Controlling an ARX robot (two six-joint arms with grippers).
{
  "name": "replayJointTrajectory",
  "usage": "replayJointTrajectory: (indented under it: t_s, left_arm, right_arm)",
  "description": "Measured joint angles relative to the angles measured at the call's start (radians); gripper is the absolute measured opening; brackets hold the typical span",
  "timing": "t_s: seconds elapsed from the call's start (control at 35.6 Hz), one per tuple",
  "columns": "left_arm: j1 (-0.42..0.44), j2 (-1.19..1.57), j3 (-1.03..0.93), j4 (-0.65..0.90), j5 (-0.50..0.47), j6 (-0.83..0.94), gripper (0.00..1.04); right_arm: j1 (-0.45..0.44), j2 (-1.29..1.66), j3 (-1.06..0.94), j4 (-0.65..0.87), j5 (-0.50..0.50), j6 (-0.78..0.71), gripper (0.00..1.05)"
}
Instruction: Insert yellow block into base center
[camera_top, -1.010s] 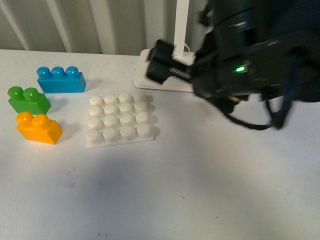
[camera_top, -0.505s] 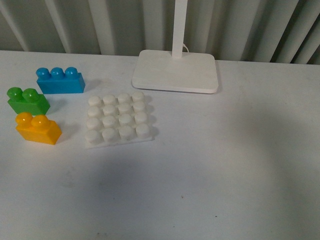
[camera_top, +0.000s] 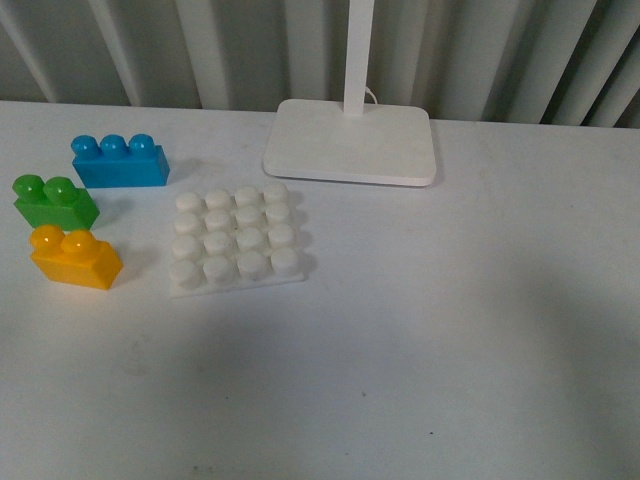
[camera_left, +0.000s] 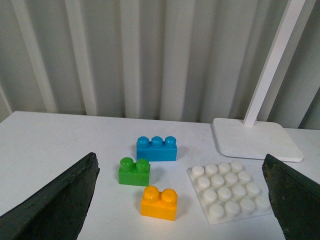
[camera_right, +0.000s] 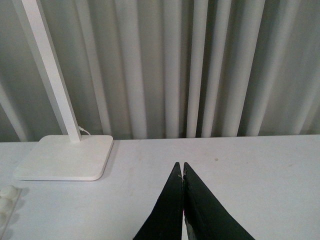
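While yellow block (camera_top: 75, 258) sits studs-up (axis left-right) | left claw (camera_left: 179, 158) spread | right claw (camera_right: 181, 168) clenched

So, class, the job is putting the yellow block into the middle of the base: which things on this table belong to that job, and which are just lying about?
Belong to the job: yellow block; white studded base.
Just lying about: green brick; blue brick; lamp foot.

Soft even light, faint shadows, sharp.
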Motion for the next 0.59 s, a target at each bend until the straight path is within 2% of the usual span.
replayJointTrajectory:
  t_s: [0.36, 0.59]
  left_arm:
    - [0.0, 0.0, 0.0, 0.0, 0.0, 0.0, 0.98]
    - [0.0, 0.0, 0.0, 0.0, 0.0, 0.0, 0.98]
  right_arm:
    - [0.0, -0.143, -0.06, -0.069, 0.0, 0.0, 0.01]
    - [0.0, -0.241, -0.06, -0.167, -0.001, 0.0, 0.01]
